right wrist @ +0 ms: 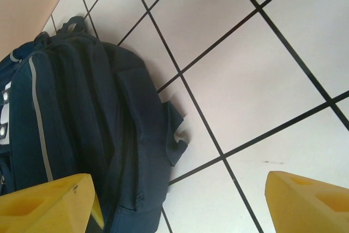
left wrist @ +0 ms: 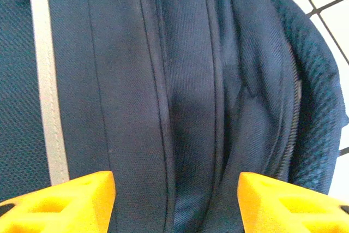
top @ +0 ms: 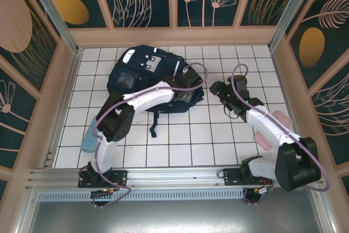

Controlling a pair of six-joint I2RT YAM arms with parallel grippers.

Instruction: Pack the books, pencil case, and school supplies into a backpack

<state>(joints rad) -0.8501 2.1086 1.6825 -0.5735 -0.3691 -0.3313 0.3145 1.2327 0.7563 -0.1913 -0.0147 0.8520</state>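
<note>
The dark navy backpack (top: 143,75) lies flat on the white tiled table, its white stripe (left wrist: 48,107) running down its front. My left gripper (top: 185,95) hovers over the pack's right side. Its yellow fingers (left wrist: 82,200) stand apart over a fold of navy fabric (left wrist: 180,80) and a zip seam, pinching nothing. My right gripper (top: 222,92) is just right of the pack, above bare tile. It is open (right wrist: 180,181), and the backpack's (right wrist: 82,113) edge lies by its left finger (right wrist: 49,205). The books are out of view. I cannot pick out a pencil case for certain.
A pink soft item (top: 272,129) lies under my right forearm near the right wall. A pale blue item (top: 89,137) lies at the left by my left arm's base. A black strap (top: 154,124) trails from the pack toward me. Wooden walls enclose the table.
</note>
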